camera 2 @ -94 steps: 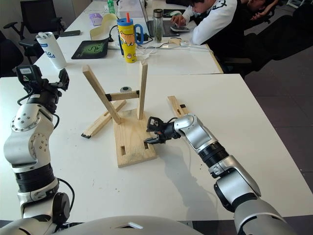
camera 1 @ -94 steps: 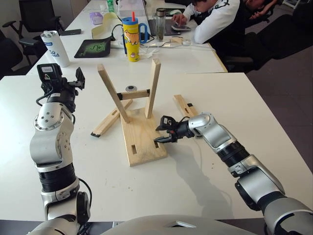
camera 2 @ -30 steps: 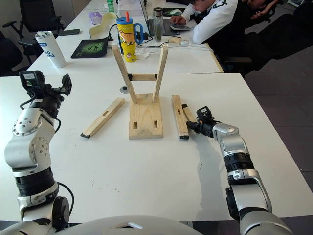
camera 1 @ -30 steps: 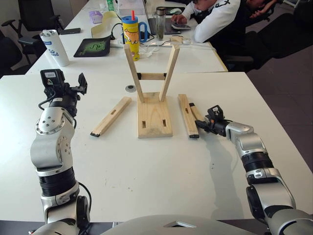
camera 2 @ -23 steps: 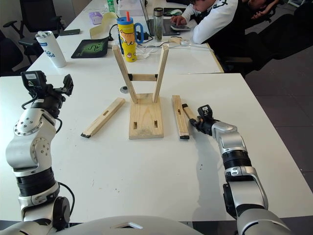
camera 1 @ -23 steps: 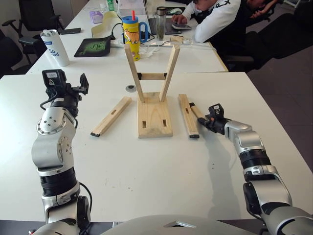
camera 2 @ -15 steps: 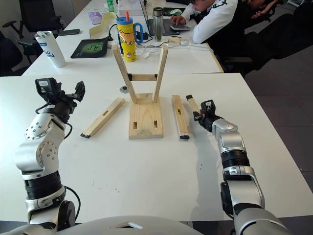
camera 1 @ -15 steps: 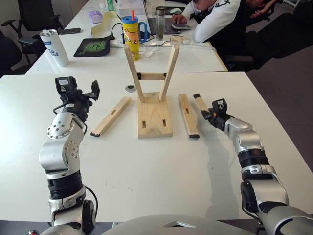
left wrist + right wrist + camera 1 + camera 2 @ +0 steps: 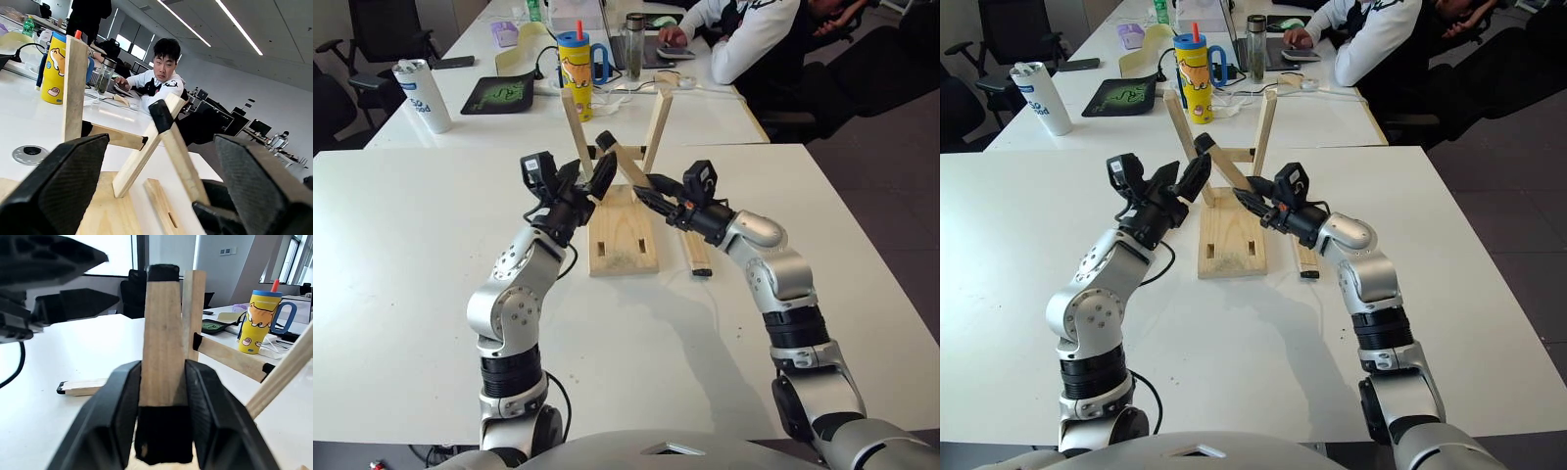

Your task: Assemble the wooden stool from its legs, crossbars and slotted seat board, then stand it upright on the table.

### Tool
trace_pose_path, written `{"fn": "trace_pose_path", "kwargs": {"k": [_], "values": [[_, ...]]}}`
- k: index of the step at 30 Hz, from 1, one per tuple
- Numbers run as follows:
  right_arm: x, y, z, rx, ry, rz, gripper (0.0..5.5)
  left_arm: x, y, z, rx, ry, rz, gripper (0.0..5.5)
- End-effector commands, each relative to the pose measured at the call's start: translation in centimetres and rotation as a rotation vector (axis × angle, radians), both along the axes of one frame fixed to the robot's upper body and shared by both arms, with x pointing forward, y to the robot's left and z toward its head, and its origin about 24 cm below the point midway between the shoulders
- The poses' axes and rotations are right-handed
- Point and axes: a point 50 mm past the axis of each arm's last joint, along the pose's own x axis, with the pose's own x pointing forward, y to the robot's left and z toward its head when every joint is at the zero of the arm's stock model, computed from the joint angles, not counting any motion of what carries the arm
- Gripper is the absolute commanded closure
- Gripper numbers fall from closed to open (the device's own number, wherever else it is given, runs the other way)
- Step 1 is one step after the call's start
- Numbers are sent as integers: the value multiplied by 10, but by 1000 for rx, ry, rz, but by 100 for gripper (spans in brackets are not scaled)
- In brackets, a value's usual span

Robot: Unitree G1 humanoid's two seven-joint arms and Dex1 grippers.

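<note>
The slotted seat board (image 9: 626, 250) lies flat mid-table. Two legs (image 9: 658, 122) joined by a crossbar stand up from its far end. My right gripper (image 9: 658, 201) hovers over the board, shut on a loose crossbar (image 9: 626, 168) with black ends that slants up and to the left. In the right wrist view the fingers (image 9: 122, 421) clamp its lower end. My left gripper (image 9: 587, 176) is wide open just left of that bar's raised end, its pads (image 9: 73, 166) apart on either side without touching. One loose leg (image 9: 697, 257) lies right of the board, another (image 9: 83, 386) on the left.
A yellow cup (image 9: 576, 59), a bottle (image 9: 634, 47), a black mat (image 9: 504, 93) and a white tumbler (image 9: 423, 96) stand on the far table. A person sits there too. The near half of the white table (image 9: 636, 372) is bare.
My right gripper has lifted the loose crossbar from the table's right side and carried it over the seat board. The left arm swung in from the far left to meet it.
</note>
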Motion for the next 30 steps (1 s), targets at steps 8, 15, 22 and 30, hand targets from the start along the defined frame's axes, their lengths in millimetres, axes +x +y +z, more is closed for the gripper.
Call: {"fn": "trace_pose_path", "kwargs": {"k": [8,15,22,30], "values": [[-9,17,3,-51,-134,90,419,5,-7,9,-248,54,-50,214],[-2,12,4,-28,-140,7,419,5,-4,8,-281,73,-61,323],[-4,12,-2,-37,-106,48,419,6,0,11,-288,58,-52,452],[-7,11,-1,-11,-69,74,419,8,3,5,-242,72,-38,497]]}}
